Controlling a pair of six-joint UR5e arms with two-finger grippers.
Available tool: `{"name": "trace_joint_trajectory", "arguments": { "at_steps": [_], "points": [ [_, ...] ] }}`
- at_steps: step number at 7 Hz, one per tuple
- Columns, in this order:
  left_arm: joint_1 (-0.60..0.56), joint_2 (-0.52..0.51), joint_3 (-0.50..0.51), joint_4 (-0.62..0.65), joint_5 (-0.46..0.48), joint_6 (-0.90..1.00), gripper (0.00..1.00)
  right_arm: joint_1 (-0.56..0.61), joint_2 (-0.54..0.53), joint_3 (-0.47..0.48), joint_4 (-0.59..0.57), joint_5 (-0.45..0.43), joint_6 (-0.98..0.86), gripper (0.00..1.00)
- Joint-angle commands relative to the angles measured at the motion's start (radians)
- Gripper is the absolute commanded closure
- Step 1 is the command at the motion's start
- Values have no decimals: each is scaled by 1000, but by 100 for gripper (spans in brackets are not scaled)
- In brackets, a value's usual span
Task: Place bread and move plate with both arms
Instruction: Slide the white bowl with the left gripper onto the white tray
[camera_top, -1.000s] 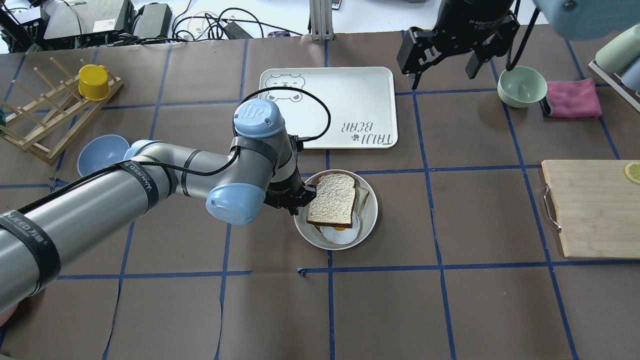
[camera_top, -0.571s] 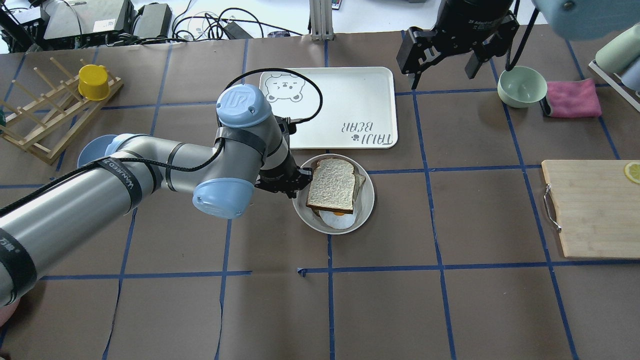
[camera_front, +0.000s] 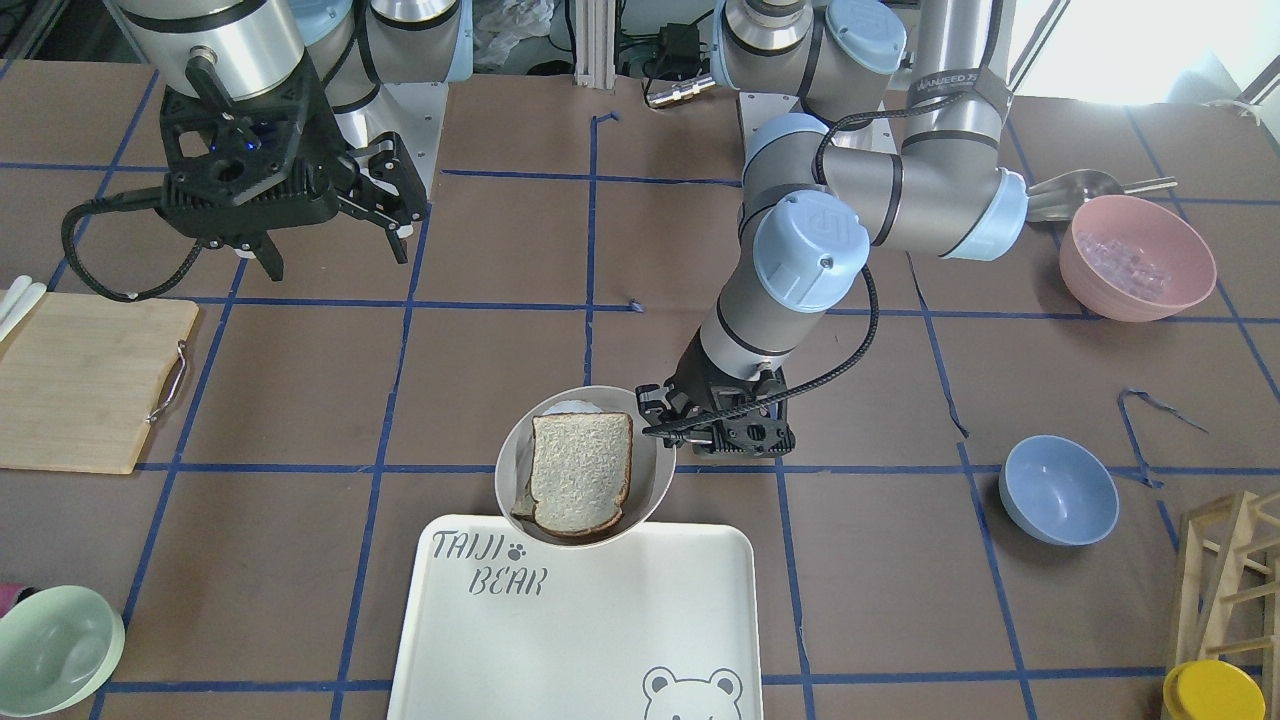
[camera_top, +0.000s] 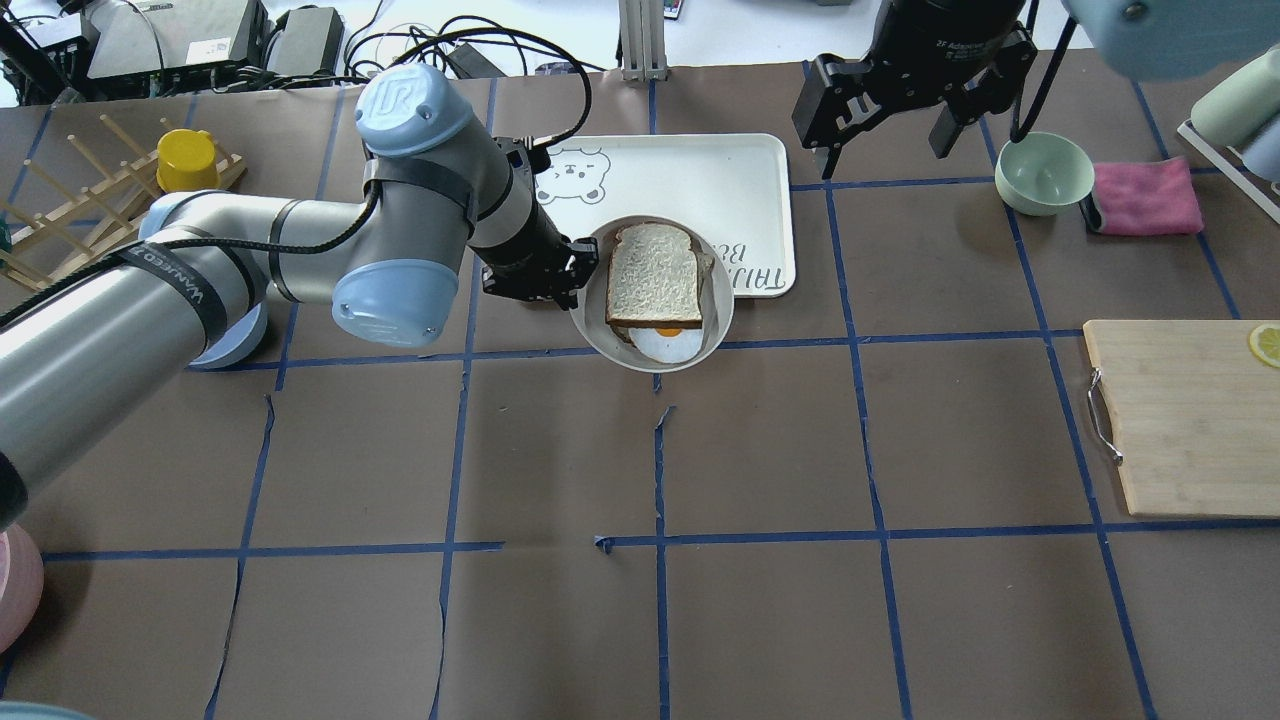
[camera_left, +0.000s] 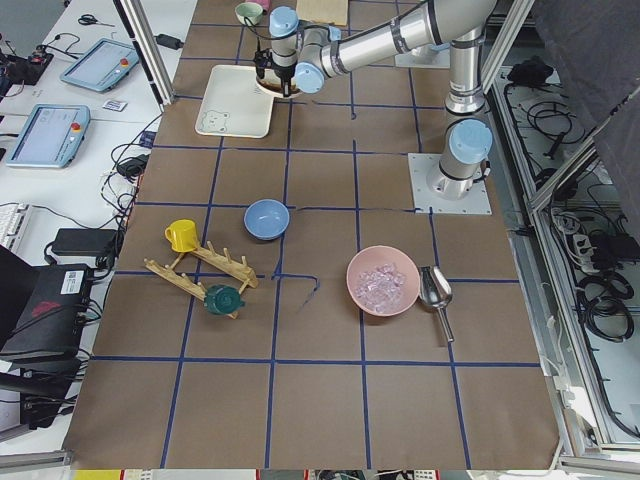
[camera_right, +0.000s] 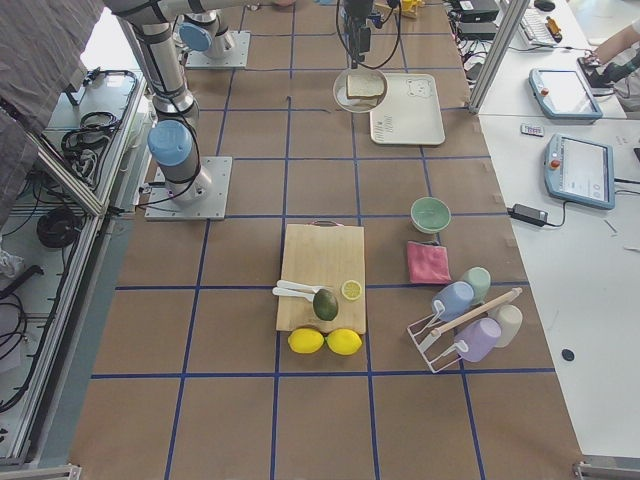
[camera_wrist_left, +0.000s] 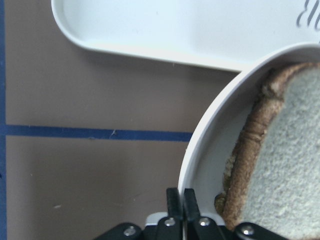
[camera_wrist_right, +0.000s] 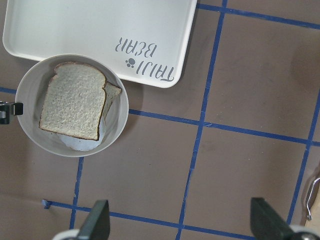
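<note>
plate (camera_top: 722, 306) (bread (camera_top: 652, 272) on top) | rim pinched by left hand (camera_top: 585, 272) | far edge over tray (camera_top: 730, 180) | right hand (camera_top: 885, 140) spread

Robot side of tray (camera_top: 700, 170): overlapped by plate (camera_top: 600, 325); left gripper (camera_top: 580, 275) clamped on its rim.
Bear end of tray: left arm (camera_top: 300, 240) blocks.
Lettered end of tray: bare bench (camera_top: 900, 260); right gripper (camera_top: 885, 150) hovers above, spread.

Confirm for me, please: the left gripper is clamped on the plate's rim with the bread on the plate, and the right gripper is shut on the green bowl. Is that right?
Not quite. The right gripper is open and holds nothing, not even the green bowl, as the overhead exterior view shows. The left gripper is indeed clamped on the rim of the plate, with the bread on it.
</note>
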Motion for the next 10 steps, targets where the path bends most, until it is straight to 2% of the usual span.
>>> {"name": "trace_joint_trajectory", "arguments": {
  "at_steps": [1,4,7,8,9,10],
  "points": [
    [55,-90,103,-4,-46,6,100,0,0,0,-2,0,0,0],
    [57,-297,316,-4,-73,-12,100,0,0,0,-1,2,0,0],
    [58,-360,339,3,-69,-8,100,0,0,0,1,2,0,0],
    [58,-362,341,8,-63,8,1,0,0,0,-1,2,0,0],
    [58,-335,342,2,-58,9,0,2,-1,0,-2,3,1,0],
    [54,-292,336,-27,-2,8,0,2,0,0,-2,3,2,0]
  ]
}}
